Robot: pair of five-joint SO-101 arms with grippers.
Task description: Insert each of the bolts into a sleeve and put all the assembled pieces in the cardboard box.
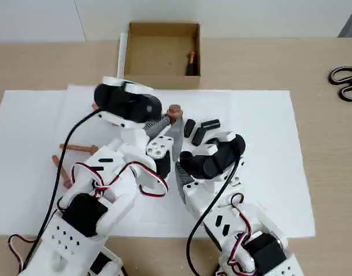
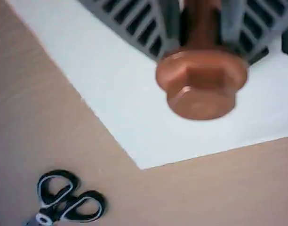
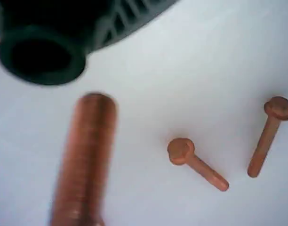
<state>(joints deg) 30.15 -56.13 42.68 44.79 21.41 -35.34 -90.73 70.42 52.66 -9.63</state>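
White paper (image 1: 268, 172) | bolt (image 2: 200, 84) clamped between left fingers (image 2: 130, 26) | sleeve (image 3: 40, 59) just beside tip

1. The left arm (image 1: 101, 190) extends forward from the near-left corner; the left fingers (image 2: 134, 23) pinch a bolt (image 2: 200, 84).
2. The right arm (image 1: 233, 218) angles inward alongside it, the right fingers (image 3: 130, 19) clamping a sleeve (image 3: 40, 59).

Five bolts (image 1: 78, 148), perhaps five sleeves (image 1: 210, 123) (one box (image 1: 164, 81)).
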